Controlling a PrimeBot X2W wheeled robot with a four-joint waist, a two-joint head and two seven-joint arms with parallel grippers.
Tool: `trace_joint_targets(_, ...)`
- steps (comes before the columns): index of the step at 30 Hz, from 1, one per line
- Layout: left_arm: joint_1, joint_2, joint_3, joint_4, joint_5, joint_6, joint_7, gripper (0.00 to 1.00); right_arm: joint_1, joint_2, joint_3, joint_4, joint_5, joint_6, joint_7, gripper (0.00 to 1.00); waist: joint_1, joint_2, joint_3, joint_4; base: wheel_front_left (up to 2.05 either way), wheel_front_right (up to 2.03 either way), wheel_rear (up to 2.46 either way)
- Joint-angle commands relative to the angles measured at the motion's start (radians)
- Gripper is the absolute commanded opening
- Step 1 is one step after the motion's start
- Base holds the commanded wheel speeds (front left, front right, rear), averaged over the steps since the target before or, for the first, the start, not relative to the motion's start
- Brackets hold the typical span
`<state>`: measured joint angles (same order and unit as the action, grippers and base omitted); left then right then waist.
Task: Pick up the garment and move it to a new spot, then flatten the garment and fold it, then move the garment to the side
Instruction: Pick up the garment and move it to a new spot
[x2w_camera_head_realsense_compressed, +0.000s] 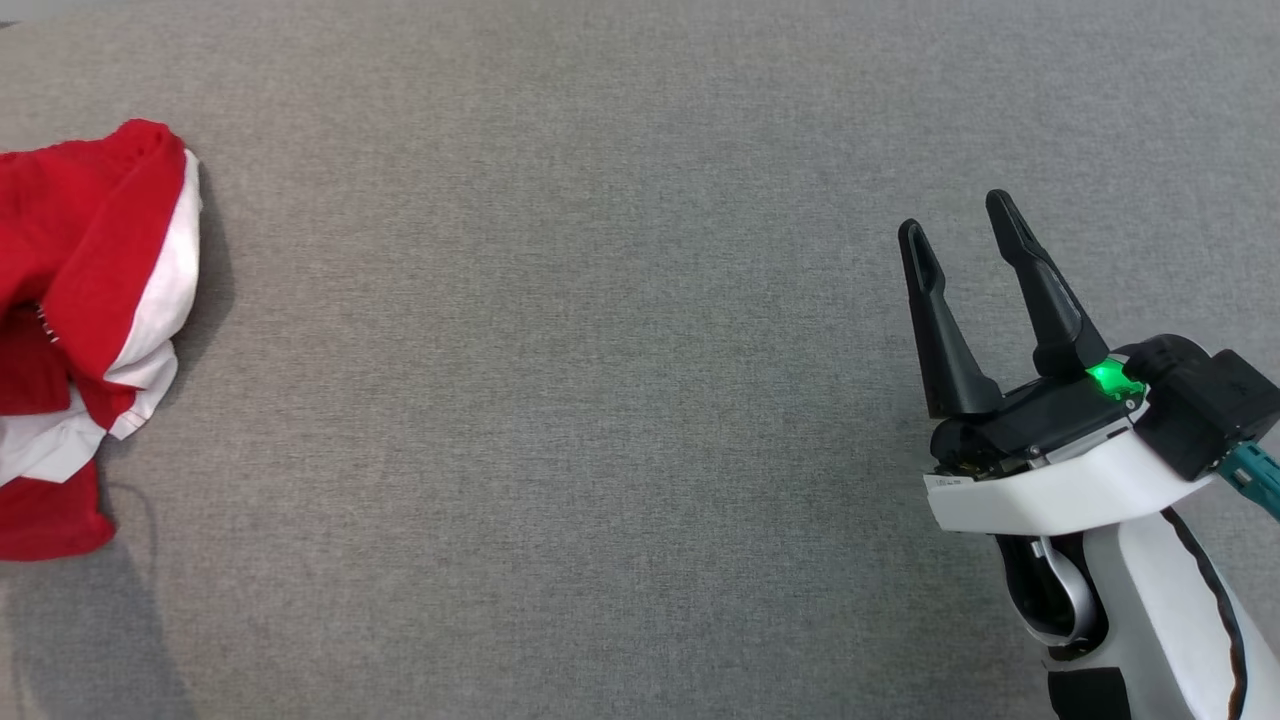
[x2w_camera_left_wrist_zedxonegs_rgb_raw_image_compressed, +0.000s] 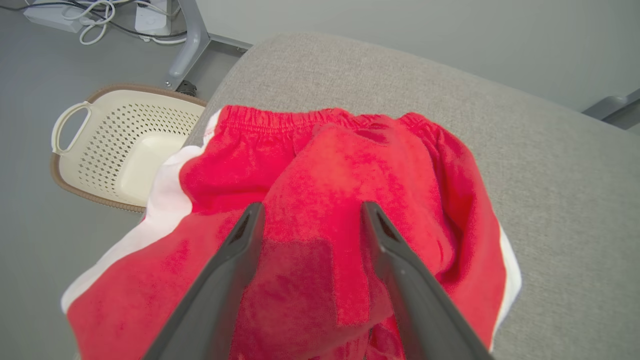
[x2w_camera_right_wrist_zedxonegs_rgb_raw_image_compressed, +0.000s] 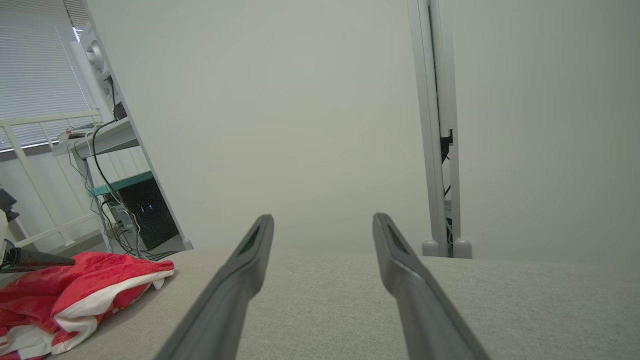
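Note:
The garment (x2w_camera_head_realsense_compressed: 95, 330) is a crumpled pair of red shorts with white side stripes, lying bunched at the left edge of the grey table (x2w_camera_head_realsense_compressed: 600, 400). In the left wrist view the garment (x2w_camera_left_wrist_zedxonegs_rgb_raw_image_compressed: 330, 210) shows its elastic waistband at the top, and my left gripper (x2w_camera_left_wrist_zedxonegs_rgb_raw_image_compressed: 312, 212) hovers open just above the red cloth, holding nothing. My right gripper (x2w_camera_head_realsense_compressed: 960, 220) stands open over bare table at the right, far from the cloth. Looking along the right wrist, the garment (x2w_camera_right_wrist_zedxonegs_rgb_raw_image_compressed: 75, 290) lies at the far left and my right gripper (x2w_camera_right_wrist_zedxonegs_rgb_raw_image_compressed: 322, 222) points at the wall.
A cream perforated basket (x2w_camera_left_wrist_zedxonegs_rgb_raw_image_compressed: 120, 145) sits on the floor beside the table's left end, near a table leg (x2w_camera_left_wrist_zedxonegs_rgb_raw_image_compressed: 187, 45) and cables (x2w_camera_left_wrist_zedxonegs_rgb_raw_image_compressed: 95, 15). A desk with cables (x2w_camera_right_wrist_zedxonegs_rgb_raw_image_compressed: 110, 200) and a white post (x2w_camera_right_wrist_zedxonegs_rgb_raw_image_compressed: 435, 125) stand beyond the table.

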<state>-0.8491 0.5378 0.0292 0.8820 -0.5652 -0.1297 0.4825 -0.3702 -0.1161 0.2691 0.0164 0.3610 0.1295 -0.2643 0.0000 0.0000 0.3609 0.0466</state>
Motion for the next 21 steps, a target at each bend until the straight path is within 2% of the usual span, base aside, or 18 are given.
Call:
trace_joint_targets(1,-0.013,0.014,-0.004,0.021,-0.008,-0.001,0.016,1.0,-0.013,0.0,0.0,-0.004,0.003,0.002,0.0,1.0,0.0,0.0,0.025,-0.029,0.0,0.0,0.0)
trace_joint_targets(4,-0.005,0.021,-0.029,0.053,-0.022,-0.001,0.07,1.0,-0.01,0.002,-0.003,-0.007,0.002,0.002,0.0,1.0,0.0,0.0,0.031,-0.04,0.0,0.0,0.0)
trace_joint_targets(5,-0.001,0.023,-0.038,0.056,-0.028,-0.001,0.085,0.96,-0.01,0.002,-0.005,-0.008,0.002,0.002,0.0,1.0,0.0,0.0,0.032,-0.042,0.0,0.0,0.0)
trace_joint_targets(7,0.008,0.028,-0.053,0.058,-0.04,-0.001,0.102,0.77,-0.01,0.003,-0.006,-0.008,0.002,0.002,0.0,1.0,0.0,0.0,0.035,-0.044,0.0,0.0,0.0)
trace_joint_targets(8,0.012,0.03,-0.058,0.056,-0.046,-0.001,0.103,0.42,-0.011,0.004,-0.006,-0.007,0.001,0.002,0.0,1.0,0.0,0.0,0.036,-0.045,0.0,0.0,0.0)
trace_joint_targets(9,0.014,0.034,-0.063,0.051,-0.05,-0.001,0.095,0.02,-0.012,0.005,-0.007,-0.006,0.0,0.002,0.0,1.0,0.0,0.0,0.037,-0.045,0.0,0.0,0.0)
trace_joint_targets(10,0.015,0.036,-0.069,0.048,-0.052,-0.001,0.088,0.0,-0.014,0.005,-0.008,-0.005,-0.001,0.002,0.0,1.0,0.0,0.0,0.038,-0.045,0.0,0.0,0.0)
trace_joint_targets(21,0.025,0.054,-0.139,0.014,-0.067,-0.001,0.034,0.0,-0.006,0.01,-0.003,0.01,-0.004,0.002,0.0,1.0,0.0,0.0,0.005,-0.031,0.0,0.0,0.0)
